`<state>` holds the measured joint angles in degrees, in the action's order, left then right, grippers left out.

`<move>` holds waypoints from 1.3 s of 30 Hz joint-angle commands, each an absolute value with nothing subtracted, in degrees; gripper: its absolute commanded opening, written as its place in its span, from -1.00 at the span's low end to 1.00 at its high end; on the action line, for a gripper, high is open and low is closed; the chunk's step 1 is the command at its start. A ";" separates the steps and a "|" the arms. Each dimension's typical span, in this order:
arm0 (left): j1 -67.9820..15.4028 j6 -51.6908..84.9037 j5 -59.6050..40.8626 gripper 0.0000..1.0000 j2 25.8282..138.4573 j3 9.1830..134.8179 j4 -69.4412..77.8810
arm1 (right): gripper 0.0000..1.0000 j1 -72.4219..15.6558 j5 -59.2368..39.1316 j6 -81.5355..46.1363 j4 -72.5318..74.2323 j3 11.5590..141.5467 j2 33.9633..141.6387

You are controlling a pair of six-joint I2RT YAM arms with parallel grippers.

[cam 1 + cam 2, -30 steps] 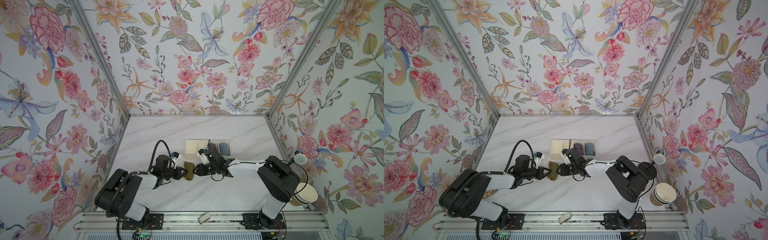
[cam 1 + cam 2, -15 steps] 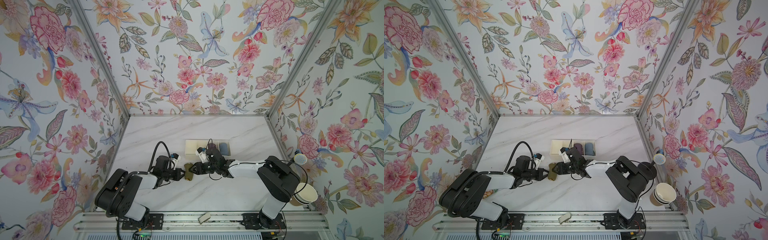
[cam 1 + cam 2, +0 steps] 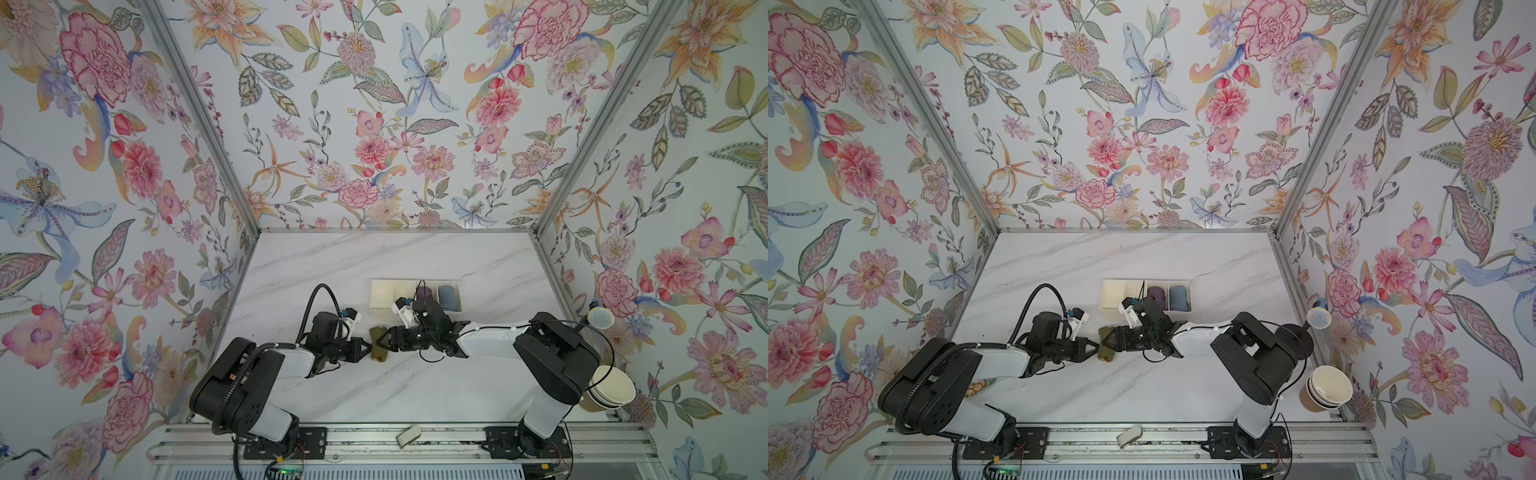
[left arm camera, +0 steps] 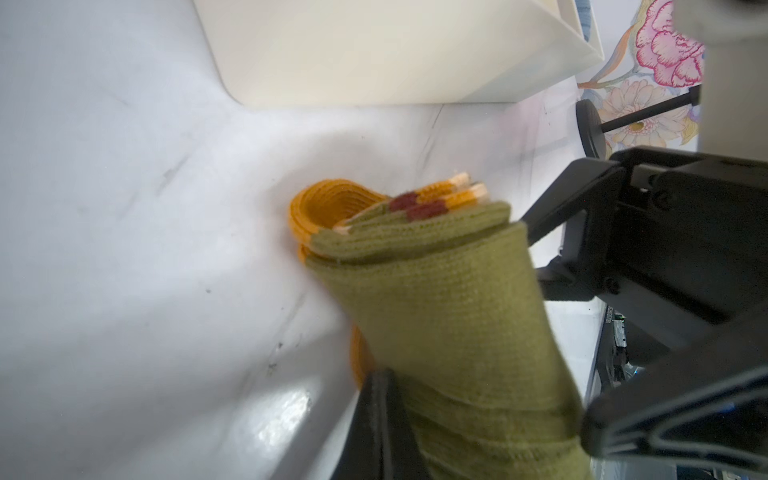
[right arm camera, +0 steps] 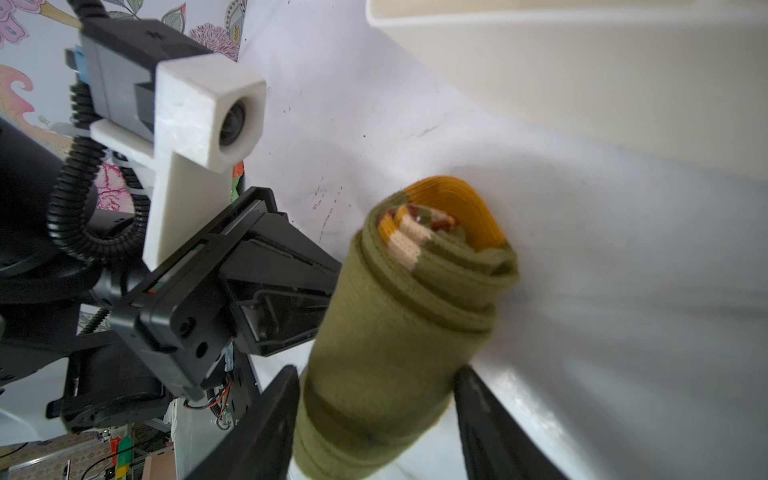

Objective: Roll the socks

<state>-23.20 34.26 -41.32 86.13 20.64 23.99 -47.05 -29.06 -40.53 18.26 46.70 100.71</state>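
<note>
On the left, the left tool [image 3: 368, 351] is closed tight on one side of the rolled socks [image 3: 377, 353]. The roll is seen on the worktop [image 3: 415, 386], near the white tray [image 3: 381, 291]. On the right, the right tool [image 5: 376, 370] is spread apart, its jaws set either side of the roll.

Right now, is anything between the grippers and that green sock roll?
Nothing visible. The left gripper is shut on the side of the sock roll, and the right gripper straddles it, jaws open. The tray stands apart behind.
</note>
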 commanded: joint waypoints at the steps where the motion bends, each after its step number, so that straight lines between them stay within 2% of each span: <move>1: -23.29 33.26 -40.52 -1.00 85.87 20.83 23.18 | 0.26 -47.33 -27.93 -38.96 14.55 47.71 99.94; 10: -23.38 33.82 -40.94 -1.00 85.43 21.36 23.47 | 0.30 -48.34 -24.56 -36.79 6.23 51.23 100.04; 21: -23.99 32.79 -40.17 -1.00 82.18 23.28 19.72 | 0.31 -48.41 -24.78 -37.00 3.95 53.47 101.24; 39: -26.13 34.18 -40.67 -1.00 86.55 22.47 24.18 | 0.29 -48.86 -24.28 -36.62 0.75 55.83 103.27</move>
<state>-25.56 34.09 -41.17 85.27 22.44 23.16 -48.25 -25.02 -37.76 2.90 54.13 102.17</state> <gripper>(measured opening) 0.048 0.648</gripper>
